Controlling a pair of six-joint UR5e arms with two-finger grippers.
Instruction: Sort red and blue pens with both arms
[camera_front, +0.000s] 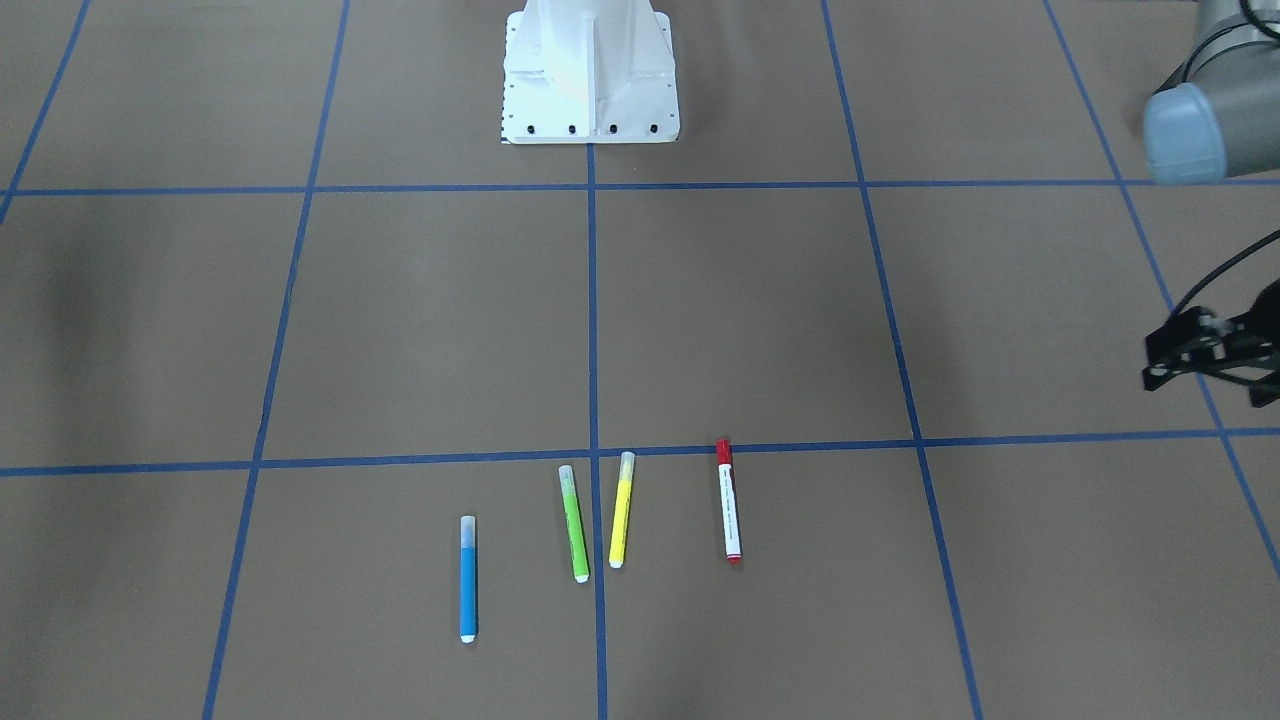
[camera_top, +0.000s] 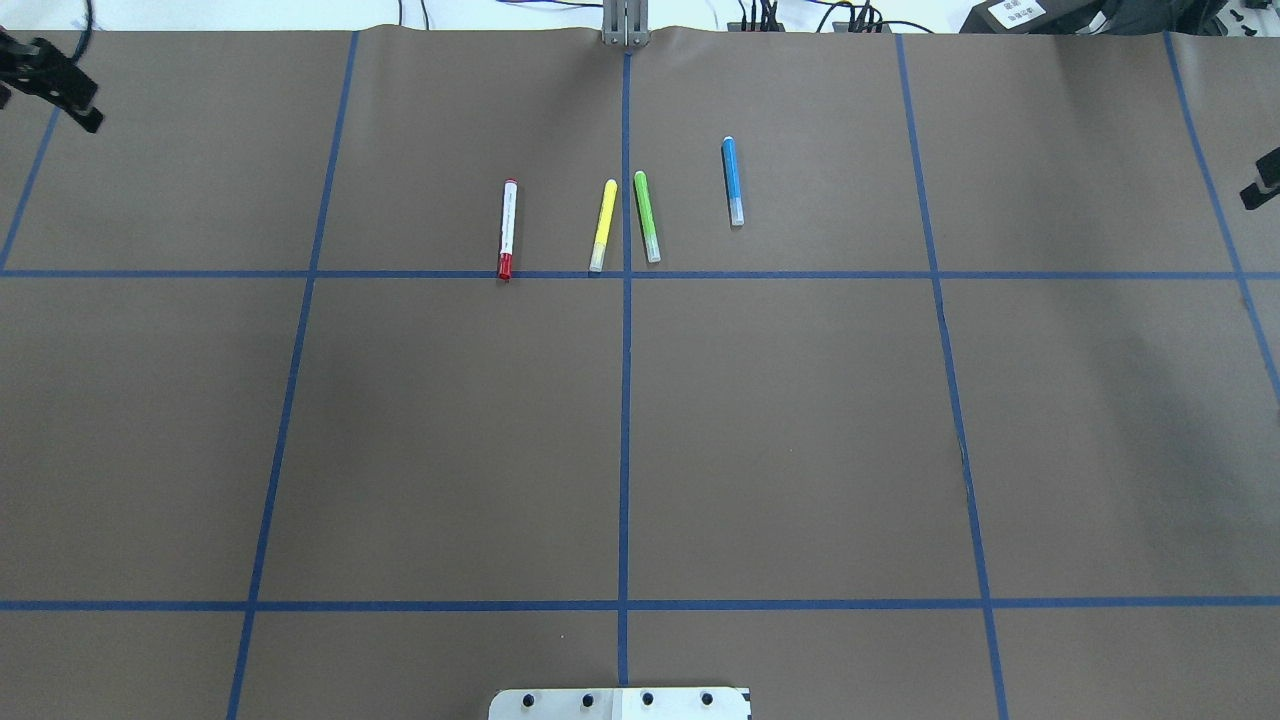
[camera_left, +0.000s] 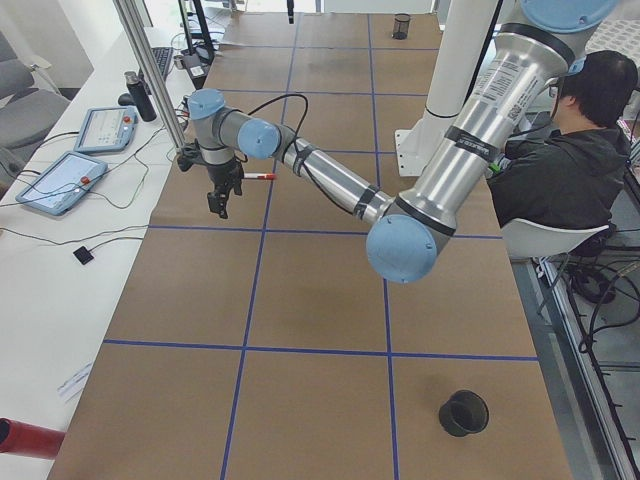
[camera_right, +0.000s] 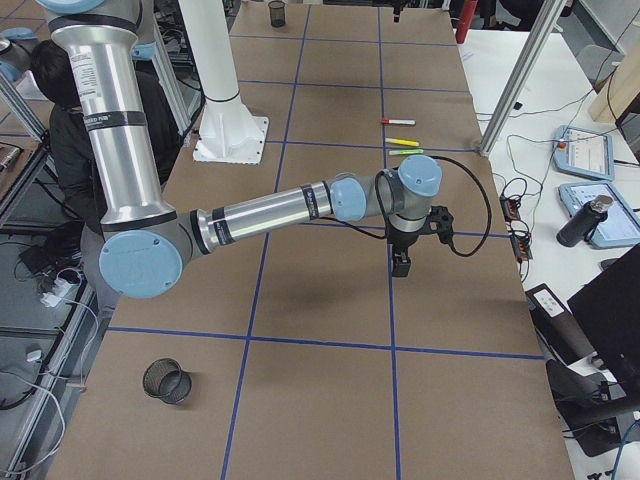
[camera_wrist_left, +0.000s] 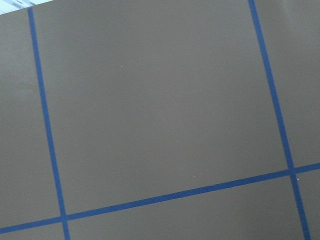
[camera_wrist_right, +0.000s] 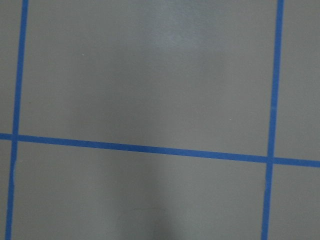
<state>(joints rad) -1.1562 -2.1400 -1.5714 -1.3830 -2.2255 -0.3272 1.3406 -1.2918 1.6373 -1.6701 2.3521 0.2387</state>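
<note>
Going left to right across the overhead view: your left gripper hangs over the far left corner of the tabletop, well apart from everything. Its fingers look spread with nothing between them, though it's half cut off at the frame edge, so take that with a pinch of salt.

Next comes the row of four. The red pen lies flat left of the centre line, its cap end right on the cross tape. The yellow marker and green marker sit close together either side of the centre line. The blue pen lies right of them, a bit farther from the robot. The right gripper is only a black sliver at the right edge, so I can't tell if it's spread or pressed together.

My read is that you're at the very start, with nothing picked and both arms out wide and moving. The next move looks like left arm to red and right arm to blue, each coming down with its fingers straddling the barrel crosswise. Both pens have decent room, so the yellow and green shouldn't get bumped.

What's hard to see: both wrist cams show only bare tabletop and tape, no pens and no fingers. The front view has no right arm at all. A black cup shows only in the two side views. It's maybe a drop spot, but I can't say.
</note>
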